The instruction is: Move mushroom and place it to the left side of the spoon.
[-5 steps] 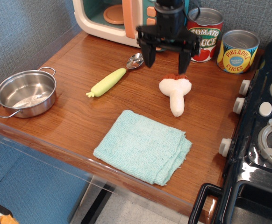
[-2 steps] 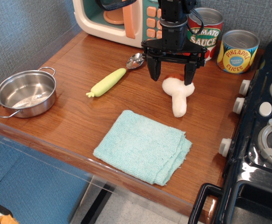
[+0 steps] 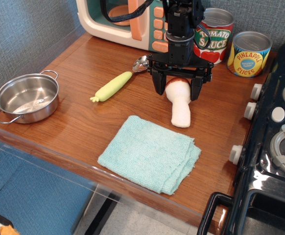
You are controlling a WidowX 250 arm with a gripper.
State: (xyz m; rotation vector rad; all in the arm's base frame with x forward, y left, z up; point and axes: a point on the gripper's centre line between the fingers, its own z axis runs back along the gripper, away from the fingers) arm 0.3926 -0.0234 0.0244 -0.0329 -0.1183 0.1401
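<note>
Gripper (image 3: 177, 94) down in the upper middle, 2 fingers wide on both sides of the mushroom (image 3: 179, 105). Spoon (image 3: 118, 82) lying to its left

A steel pot (image 3: 27, 97) sits at the left edge of the wooden counter (image 3: 83, 63), empty and upright. A folded teal cloth (image 3: 150, 152) lies near the front edge. At the back stands a toy microwave (image 3: 120, 19) with peach buttons. To its right are two cans, tomato sauce (image 3: 216, 34) and pineapple slices (image 3: 250, 53), standing just beside each other. A black toy stove (image 3: 274, 147) with white knobs fills the right side.
</note>
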